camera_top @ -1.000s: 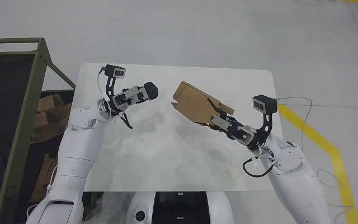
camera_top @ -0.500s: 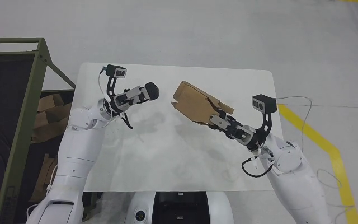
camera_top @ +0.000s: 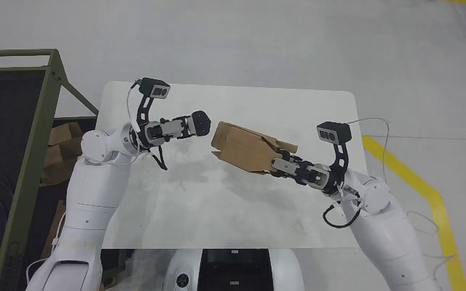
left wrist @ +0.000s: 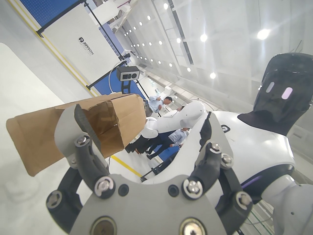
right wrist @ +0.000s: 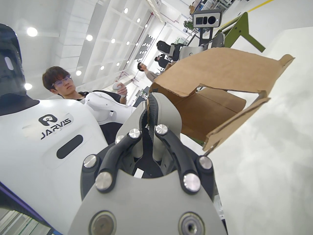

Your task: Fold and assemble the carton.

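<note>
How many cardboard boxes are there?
1: the carton, over the table's middle, held by the right arm. Loose cardboard in the rack left of the table may hide more.
</note>
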Tool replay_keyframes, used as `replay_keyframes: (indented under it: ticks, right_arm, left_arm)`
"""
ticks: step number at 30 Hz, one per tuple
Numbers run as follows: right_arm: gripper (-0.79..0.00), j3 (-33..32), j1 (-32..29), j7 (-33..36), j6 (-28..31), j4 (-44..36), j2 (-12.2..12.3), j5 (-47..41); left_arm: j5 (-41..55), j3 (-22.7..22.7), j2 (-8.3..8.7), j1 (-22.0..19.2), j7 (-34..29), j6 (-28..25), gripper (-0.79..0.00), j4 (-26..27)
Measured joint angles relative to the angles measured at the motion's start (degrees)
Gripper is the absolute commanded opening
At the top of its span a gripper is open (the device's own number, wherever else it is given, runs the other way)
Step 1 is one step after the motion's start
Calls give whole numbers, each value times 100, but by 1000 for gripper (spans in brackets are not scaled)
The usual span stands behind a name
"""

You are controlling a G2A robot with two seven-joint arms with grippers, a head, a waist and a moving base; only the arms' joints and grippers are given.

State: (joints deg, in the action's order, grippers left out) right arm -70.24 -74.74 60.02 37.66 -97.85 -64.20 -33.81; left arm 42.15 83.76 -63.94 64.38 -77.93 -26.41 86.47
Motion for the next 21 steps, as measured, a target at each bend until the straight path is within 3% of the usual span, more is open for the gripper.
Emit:
replay_keyframes:
  ticks: [10, 21]
  right_arm:
    - [-785, -32, 120, 718, -53, 282, 14, -1043]
    - [-785, 18, 134, 889, -229, 219, 9, -1292]
  left_arm:
    - [181, 216, 183, 49, -595, 595, 0, 252]
    - [-35, -250, 300, 44, -445, 445, 0, 347]
